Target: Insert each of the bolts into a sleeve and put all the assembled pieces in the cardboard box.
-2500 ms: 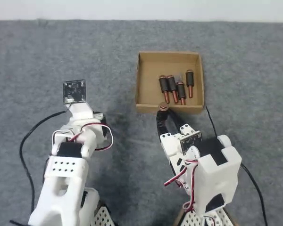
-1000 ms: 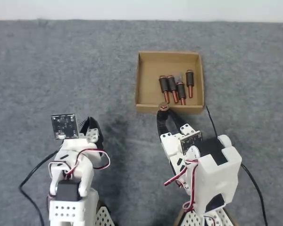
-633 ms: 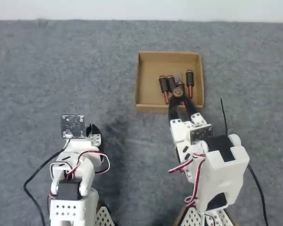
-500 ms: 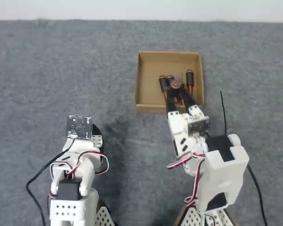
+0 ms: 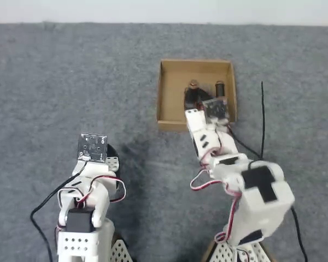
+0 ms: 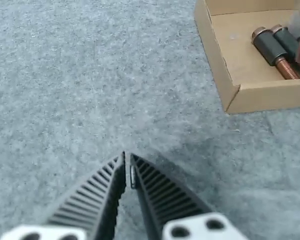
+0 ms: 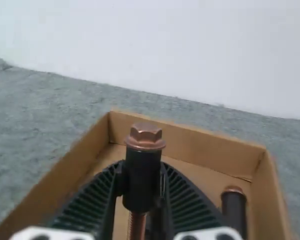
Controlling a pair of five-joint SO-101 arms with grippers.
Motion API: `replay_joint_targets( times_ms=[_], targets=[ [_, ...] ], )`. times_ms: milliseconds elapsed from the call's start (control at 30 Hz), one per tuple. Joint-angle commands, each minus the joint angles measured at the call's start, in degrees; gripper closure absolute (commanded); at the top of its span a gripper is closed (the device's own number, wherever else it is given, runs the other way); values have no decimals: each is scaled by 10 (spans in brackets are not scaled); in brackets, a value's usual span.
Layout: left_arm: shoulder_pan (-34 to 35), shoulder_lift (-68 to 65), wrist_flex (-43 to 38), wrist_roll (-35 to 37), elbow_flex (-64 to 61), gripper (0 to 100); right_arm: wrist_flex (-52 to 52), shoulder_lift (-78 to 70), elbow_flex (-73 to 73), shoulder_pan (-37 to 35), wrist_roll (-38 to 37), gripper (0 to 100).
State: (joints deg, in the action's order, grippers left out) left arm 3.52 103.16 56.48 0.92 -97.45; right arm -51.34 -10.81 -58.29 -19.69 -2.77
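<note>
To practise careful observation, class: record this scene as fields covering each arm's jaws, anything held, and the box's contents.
Right jaws: shut on a sleeved bolt, held upright over the cardboard box
Left jaws: shut, holding nothing, over the grey carpet, apart from the box
Box contents: at least two assembled pieces lying on its floor

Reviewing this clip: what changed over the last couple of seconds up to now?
The right gripper, shut on a bolt-and-sleeve piece throughout, carried it from just outside the cardboard box, at its near wall, forward to above the box's inside. The left gripper drew back from mid-table toward its base, shut. The box stayed put, as did the finished piece by its right wall.
</note>
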Motion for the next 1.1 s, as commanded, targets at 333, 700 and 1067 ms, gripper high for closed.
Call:
replay_joint_targets(
  times_ms=[333, 700, 1067],
  targets=[
    [2, 9, 1, -5, 8, 983, 616, 102, 337, -36, -13, 992],
    [2, 9, 1, -6, 8, 983, 867, -76, 597, -35, -11, 989],
    [2, 9, 1, -6, 8, 983, 987, -193, 745, -25, -13, 925]
  ],
)
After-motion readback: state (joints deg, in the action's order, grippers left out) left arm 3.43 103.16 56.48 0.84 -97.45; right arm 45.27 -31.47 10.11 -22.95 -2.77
